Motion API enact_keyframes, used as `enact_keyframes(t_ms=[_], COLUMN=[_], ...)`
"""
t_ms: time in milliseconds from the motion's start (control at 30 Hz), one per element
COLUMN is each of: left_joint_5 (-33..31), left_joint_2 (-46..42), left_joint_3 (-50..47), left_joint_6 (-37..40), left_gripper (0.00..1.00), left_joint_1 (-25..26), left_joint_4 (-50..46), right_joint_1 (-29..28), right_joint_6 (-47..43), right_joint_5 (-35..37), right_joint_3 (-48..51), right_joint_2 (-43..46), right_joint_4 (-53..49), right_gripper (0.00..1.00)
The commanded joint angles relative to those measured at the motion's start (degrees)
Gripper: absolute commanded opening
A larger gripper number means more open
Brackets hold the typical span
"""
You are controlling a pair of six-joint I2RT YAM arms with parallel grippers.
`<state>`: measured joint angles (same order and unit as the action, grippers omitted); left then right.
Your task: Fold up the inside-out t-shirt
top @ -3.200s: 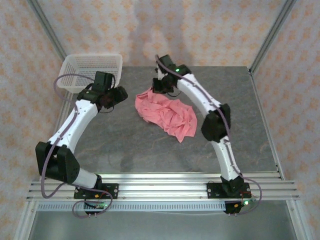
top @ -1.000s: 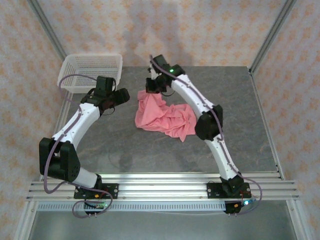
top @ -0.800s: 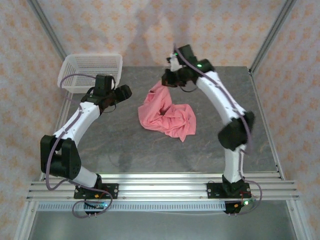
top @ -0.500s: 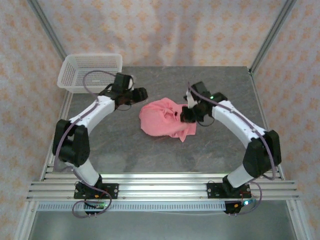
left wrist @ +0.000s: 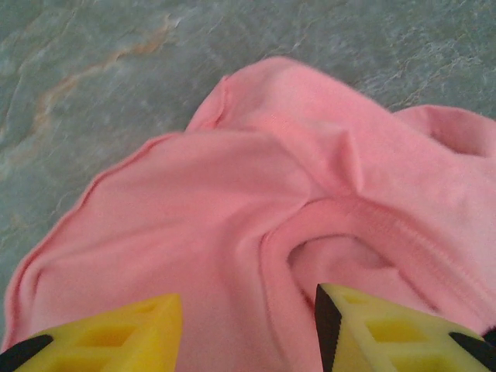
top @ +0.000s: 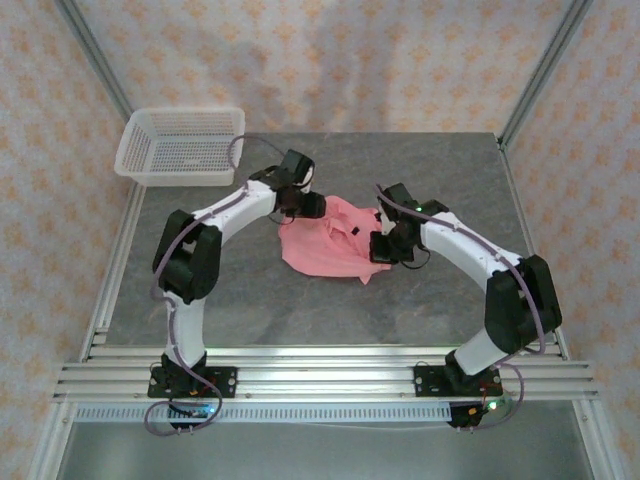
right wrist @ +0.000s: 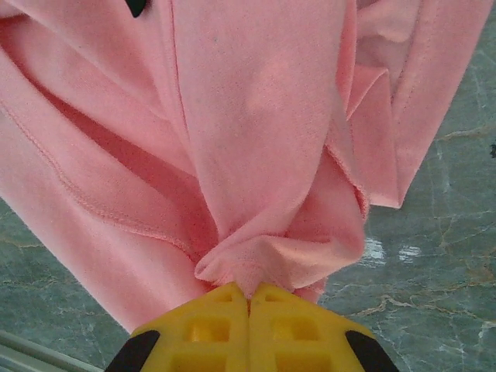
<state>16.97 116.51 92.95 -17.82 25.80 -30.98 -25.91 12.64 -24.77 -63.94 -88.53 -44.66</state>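
The top camera looks down from high over the near edge of the table [top: 250, 290], taking in all of it, while each wrist camera points steeply down, very near the t-shirt [top: 325, 245], which all three views share.

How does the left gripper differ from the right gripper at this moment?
The left gripper has its jaws apart; the right gripper has them pressed together. The left gripper grips nothing, with t-shirt cloth below its gap; the right gripper pinches a bunched fold of it. Both have yellow fingers.
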Motion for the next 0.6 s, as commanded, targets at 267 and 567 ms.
enact_keyframes(t_ms=[267,567], left_joint_5=[-8.1,-10.2], left_joint_2=[15.0,19.0], left_joint_3=[19.6,23.6], left_joint_6=[-2.2,-12.3], left_gripper=[0.6,0.53], left_joint_1=[1.6,1.6], left_joint_4=[-12.2,-8.3], right_joint_1=[0.2,0.2], right_joint_6=[1.7,2.3], right_joint_5=[0.8,1.3], right_joint_3=[-2.3,-1.7], right_joint_2=[-0.6,0.7], right_joint_4=[0.0,0.3], right_gripper=[0.0,0.0])
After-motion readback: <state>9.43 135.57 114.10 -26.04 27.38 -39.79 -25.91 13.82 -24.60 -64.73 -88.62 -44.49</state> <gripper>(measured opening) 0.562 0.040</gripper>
